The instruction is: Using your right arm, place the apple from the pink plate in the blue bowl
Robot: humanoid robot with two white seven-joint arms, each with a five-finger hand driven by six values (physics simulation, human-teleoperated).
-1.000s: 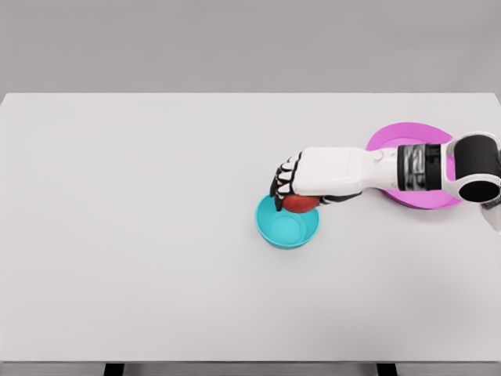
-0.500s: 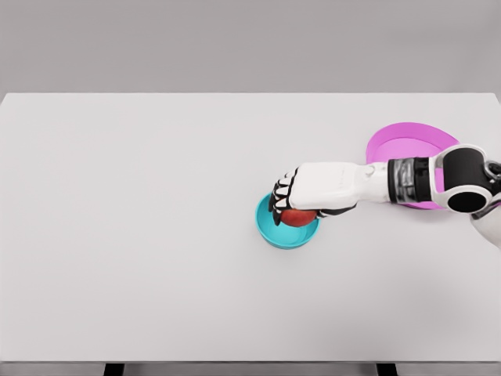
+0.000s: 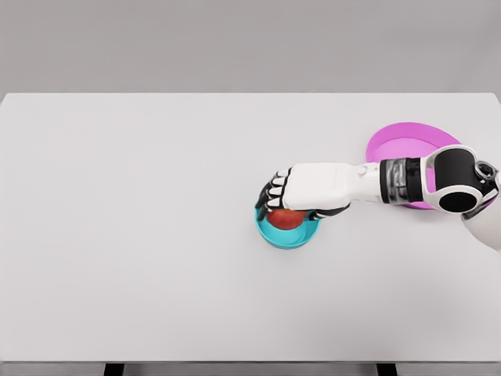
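Observation:
The red apple [image 3: 286, 219] lies inside the blue bowl [image 3: 270, 232] near the table's middle. My right hand [image 3: 270, 197] hovers just above it, palm down, covering the apple's top and the bowl's far rim. Its fingers [image 3: 274, 186] are stretched out to the left and loosened, not wrapped round the fruit. The right arm reaches in from the right edge, passing over the pink plate [image 3: 399, 142], which has nothing on its visible part. The left arm is out of sight.
The white table [image 3: 141, 235] runs across the whole view, with its front edge at the bottom and a grey wall behind.
The right hand carried the apple left and down over the bowl. Its fingers have uncurled, and the apple now sits lower, in the bowl's centre.

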